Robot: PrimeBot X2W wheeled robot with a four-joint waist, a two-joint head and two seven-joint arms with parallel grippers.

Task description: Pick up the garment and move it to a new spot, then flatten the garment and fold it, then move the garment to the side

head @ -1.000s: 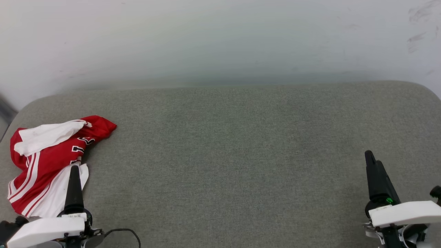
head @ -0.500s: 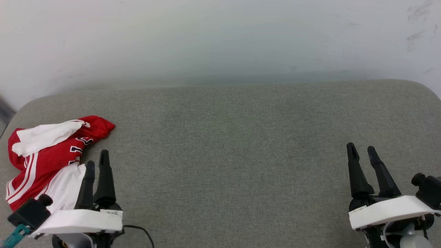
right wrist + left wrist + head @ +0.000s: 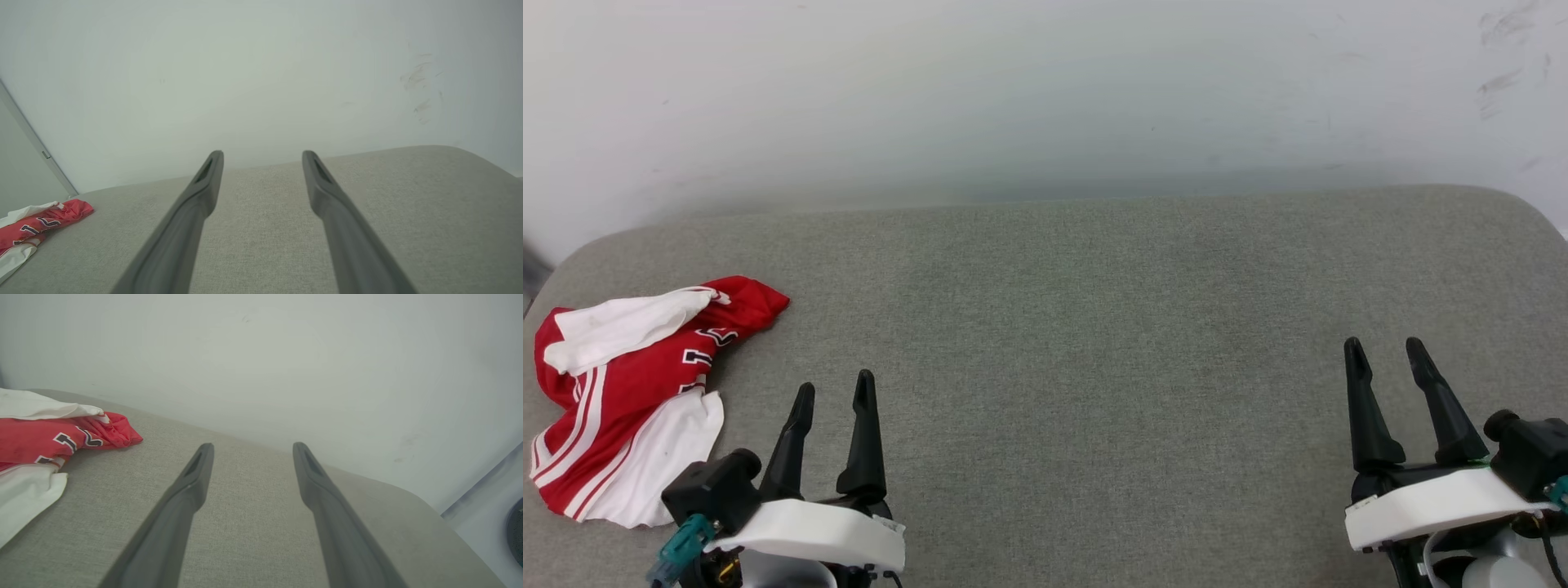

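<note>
The garment (image 3: 629, 392) is a red jersey with white sleeves and striped trim, lying crumpled at the far left of the grey cushioned surface (image 3: 1094, 327). Part of its black-and-white print shows. My left gripper (image 3: 835, 386) stands open just right of the garment, apart from it, with nothing between its fingers. In the left wrist view the garment (image 3: 45, 437) lies to the left of the left gripper (image 3: 250, 446). My right gripper (image 3: 1382, 345) is open at the lower right, far from the garment. The right wrist view shows the garment (image 3: 36, 226) at the far left beyond the right gripper (image 3: 262, 153).
A pale wall (image 3: 1045, 98) rises directly behind the cushioned surface. The surface has rounded corners at back left and back right. A wide stretch of grey fabric lies between the two grippers.
My left gripper has moved right, off the garment's lower edge, and turned so both fingers show apart. The right gripper turned likewise and shifted slightly left. The garment has stayed put.
</note>
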